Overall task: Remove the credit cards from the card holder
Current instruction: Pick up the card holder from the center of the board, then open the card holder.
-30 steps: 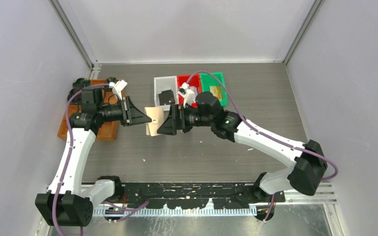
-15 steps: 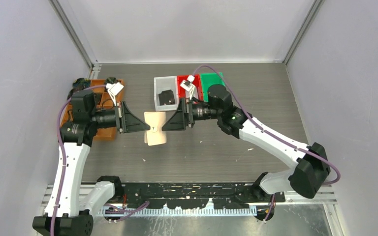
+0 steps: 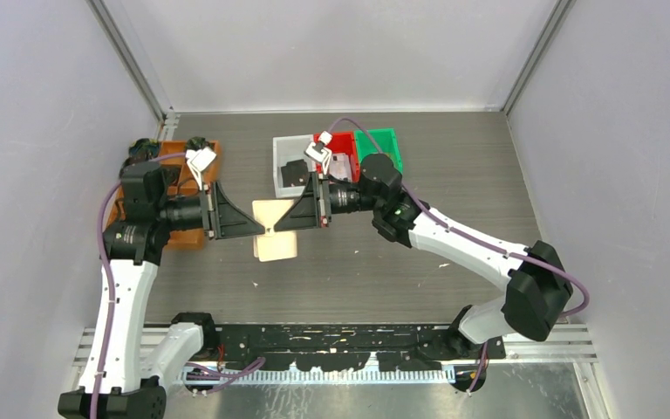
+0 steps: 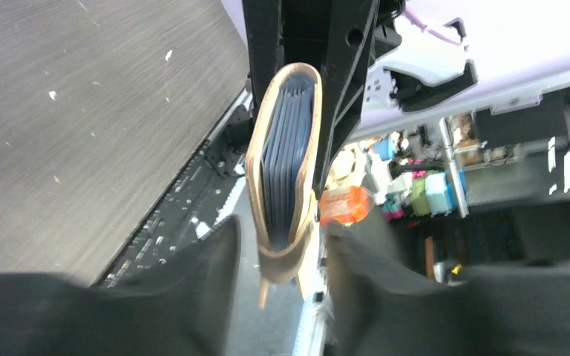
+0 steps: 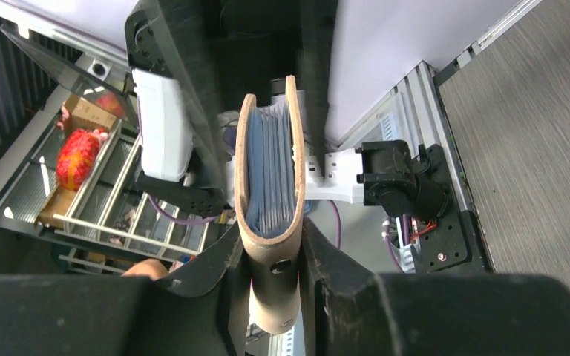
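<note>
– Card holder [image 3: 275, 237] hangs in the air between the two sets of jaws, whose tips nearly meet over its middle. What worries you?

– The left side. The right gripper [image 5: 271, 256] is closed narrow, its fingers pressed on both leaves at the snap end (a firm-looking pinch). The left gripper [image 4: 280, 256] stands wider around the opposite end. Slivers of light show on either side of the leather, so I cannot tell whether it grips or merely flanks.

– And if it only flanks?

– Then one pinch carries everything. The holder could swing about the right jaws. The credit cards [image 5: 271, 174], a stack of bluish-grey edges between the leaves, might slide out on the open side and scatter below the jaws.

– If both are clamped?

– Then the leaves are squeezed together on the cards and nothing comes free. A pull apart could jerk the holder out of one pinch. The fingertips are also close enough to knock together.

– What lies under them?

– A dark grey wood-grain table [image 3: 454, 183] with a few pale flecks, below the jaws. Beyond the right jaws, a grey bin [image 3: 276, 166], a red bin [image 3: 342, 141] and a green bin [image 3: 375, 138] sit side by side. Behind the left jaws there is a brown tray [image 3: 194, 236]. Pale walls close in on three sides.
</note>
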Motion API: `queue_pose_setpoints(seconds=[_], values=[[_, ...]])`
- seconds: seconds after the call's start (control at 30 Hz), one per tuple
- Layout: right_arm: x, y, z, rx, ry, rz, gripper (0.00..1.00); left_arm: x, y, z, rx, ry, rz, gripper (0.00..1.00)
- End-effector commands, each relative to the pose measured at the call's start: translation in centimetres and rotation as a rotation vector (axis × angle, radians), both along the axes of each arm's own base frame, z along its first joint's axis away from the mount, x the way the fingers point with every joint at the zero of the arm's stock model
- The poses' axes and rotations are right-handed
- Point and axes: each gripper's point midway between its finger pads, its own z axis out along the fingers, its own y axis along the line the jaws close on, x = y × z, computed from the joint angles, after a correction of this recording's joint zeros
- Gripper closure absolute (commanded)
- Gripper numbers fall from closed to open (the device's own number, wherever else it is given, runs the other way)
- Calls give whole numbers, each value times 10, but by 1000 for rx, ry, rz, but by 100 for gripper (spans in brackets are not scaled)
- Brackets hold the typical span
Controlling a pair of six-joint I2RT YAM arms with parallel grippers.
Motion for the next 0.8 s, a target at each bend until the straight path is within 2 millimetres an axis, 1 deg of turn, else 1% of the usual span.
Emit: queue_pose_setpoints(seconds=[0.0,0.03,0.07,0.1,0.13,0.33,0.4,0.5,0.53,0.57,0.67,0.77], values=[[2,-5,42,114,-83,-70,78,0,1,2,30,-42,29,26],[4,-6,41,99,-86,-93,79,0,1,1,37,-41,37,13],[8,-6,39,83,-92,-120,81,-1,1,0,40,-38,41,5],[12,-7,38,74,-97,-154,83,-2,1,1,40,-40,43,1],[15,-8,39,73,-97,-180,84,-3,2,1,42,-42,49,1],[39,-11,47,89,-92,-354,87,-14,0,7,-2,-44,49,1],[47,-9,49,95,-74,-409,87,-19,0,7,-13,-51,51,2],[57,-2,48,95,-50,-476,87,-20,0,4,-11,-59,60,4],[57,0,48,96,-49,-481,87,-19,0,4,-8,-61,67,5],[55,4,50,100,-54,-477,87,-17,0,4,-3,-64,76,7],[47,14,49,91,-59,-451,87,-13,2,3,22,-90,94,11],[42,16,52,96,-55,-437,87,-8,6,-6,80,-132,120,15]])
